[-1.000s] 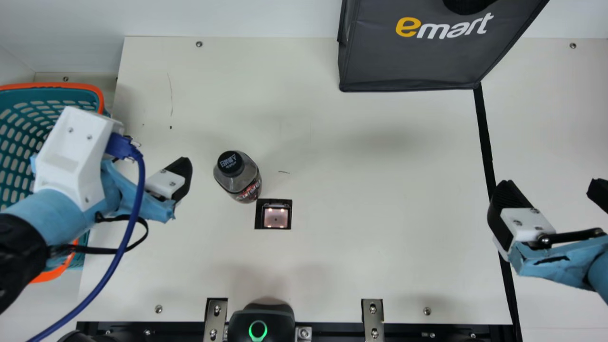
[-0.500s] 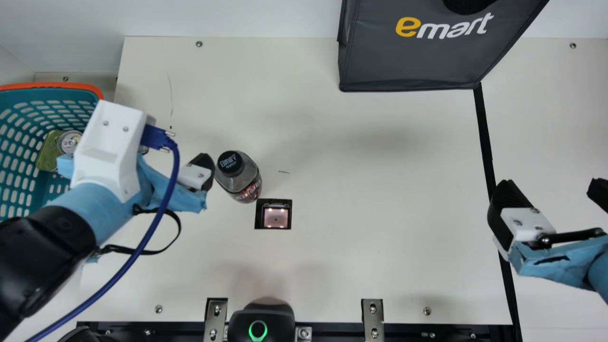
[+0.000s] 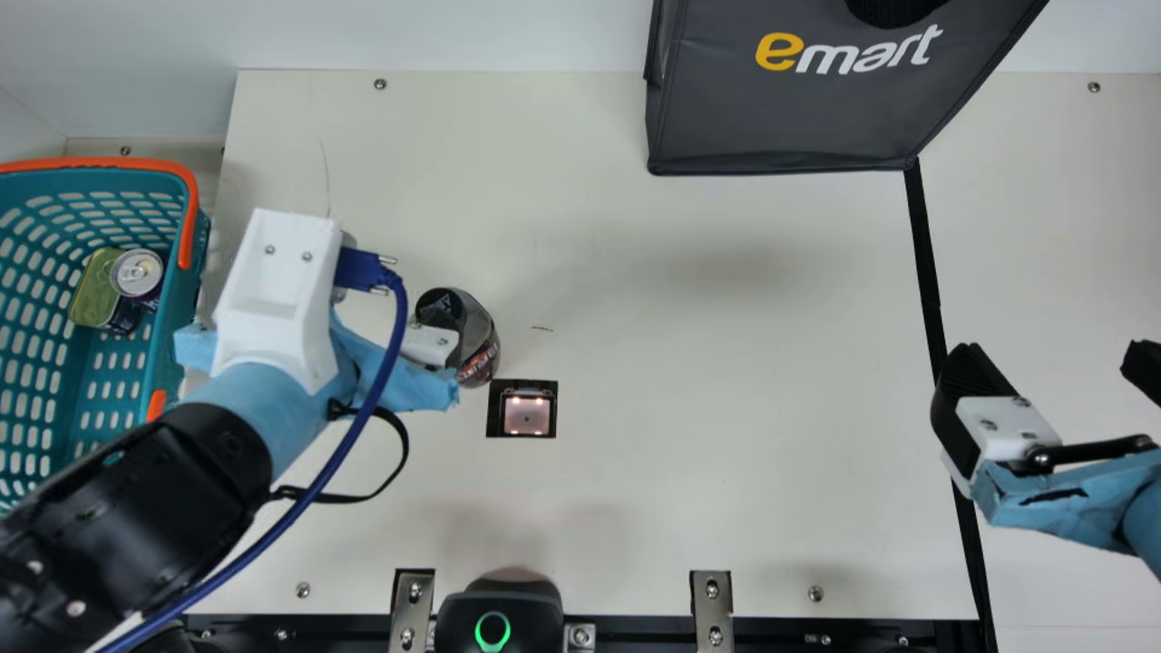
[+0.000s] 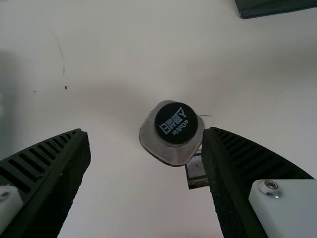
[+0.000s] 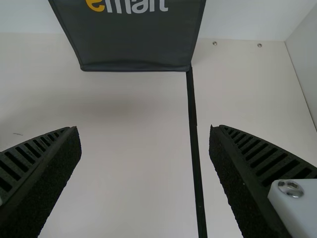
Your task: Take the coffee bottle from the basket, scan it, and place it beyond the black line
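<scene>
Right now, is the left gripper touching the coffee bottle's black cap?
Apart. In the left wrist view, the left gripper has its jaws spread about the cap, with table visible on one side, bottle body on the other.

We see the coffee bottle (image 3: 480, 334), clear-sided and black-capped, standing upright on our worktop (image 3: 707, 381), left of the black line (image 3: 924, 263).

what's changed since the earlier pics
In the main view, the left claw has moved rightward, away from the basket to the coffee bottle, uncovering the cans inside the basket. It is open; nothing was gripped or let go. The bottle, right claw and dark bag stayed put.
</scene>
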`<state>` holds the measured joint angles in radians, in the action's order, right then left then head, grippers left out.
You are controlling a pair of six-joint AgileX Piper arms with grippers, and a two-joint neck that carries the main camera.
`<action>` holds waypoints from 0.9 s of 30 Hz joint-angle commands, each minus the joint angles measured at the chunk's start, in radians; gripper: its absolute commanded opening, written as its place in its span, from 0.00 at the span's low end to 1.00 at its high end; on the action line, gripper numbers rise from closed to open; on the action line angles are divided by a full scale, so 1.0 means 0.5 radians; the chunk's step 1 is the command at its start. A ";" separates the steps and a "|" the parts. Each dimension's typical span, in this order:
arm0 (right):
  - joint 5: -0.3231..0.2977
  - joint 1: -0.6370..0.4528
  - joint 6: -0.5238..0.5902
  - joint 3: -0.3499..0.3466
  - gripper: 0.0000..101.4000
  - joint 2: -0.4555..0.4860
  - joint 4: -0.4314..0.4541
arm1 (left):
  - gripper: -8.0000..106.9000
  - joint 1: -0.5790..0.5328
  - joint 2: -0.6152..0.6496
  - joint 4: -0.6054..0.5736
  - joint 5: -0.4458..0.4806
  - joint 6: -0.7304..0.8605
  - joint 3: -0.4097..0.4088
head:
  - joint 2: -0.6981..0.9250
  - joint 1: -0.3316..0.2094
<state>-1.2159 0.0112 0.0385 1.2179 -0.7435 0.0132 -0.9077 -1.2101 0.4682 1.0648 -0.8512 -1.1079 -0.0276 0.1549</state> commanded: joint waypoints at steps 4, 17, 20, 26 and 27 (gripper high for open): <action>0.000 0.000 0.000 0.000 0.90 0.000 0.000 | 0.85 -0.046 -0.052 0.004 0.010 -0.100 -0.030 | 0.000 -0.033; 0.000 0.000 0.000 0.000 0.90 0.000 0.000 | 0.85 -0.077 -0.171 0.006 -0.044 -0.218 -0.056 | 0.000 -0.033; 0.000 0.000 0.000 0.000 0.90 0.000 0.000 | 0.85 -0.070 -0.199 0.011 -0.069 -0.234 -0.049 | 0.000 -0.033; -0.004 0.000 0.000 0.000 0.90 0.000 0.000 | 0.85 -0.050 -0.253 0.015 -0.117 -0.261 -0.038 | 0.000 -0.033; -0.004 0.000 0.000 0.000 0.90 0.000 0.000 | 0.85 -0.046 -0.262 0.016 -0.125 -0.266 -0.035 | 0.000 -0.033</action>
<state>-1.2179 0.0112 0.0385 1.2179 -0.7435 0.0132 -0.9335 -1.3395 0.4759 1.0064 -0.9820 -1.1275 -0.0291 0.1549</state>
